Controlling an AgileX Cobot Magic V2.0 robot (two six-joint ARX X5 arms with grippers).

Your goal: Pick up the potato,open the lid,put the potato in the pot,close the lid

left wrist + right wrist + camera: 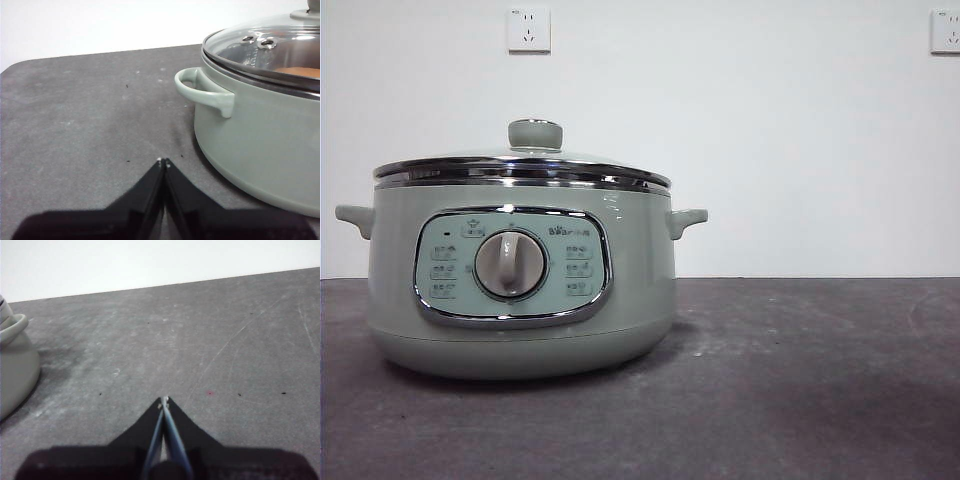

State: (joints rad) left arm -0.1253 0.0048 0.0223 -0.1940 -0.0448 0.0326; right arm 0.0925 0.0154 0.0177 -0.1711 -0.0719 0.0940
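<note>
While lid (525, 160) caps pot (520, 300) | potato (300, 72) inside | both jaws closed, empty

The left gripper (163, 161) hangs low over the table (75, 125) with its black jaws pressed together, empty, and the right gripper (164, 400) does likewise, jaws closed on nothing.
</note>
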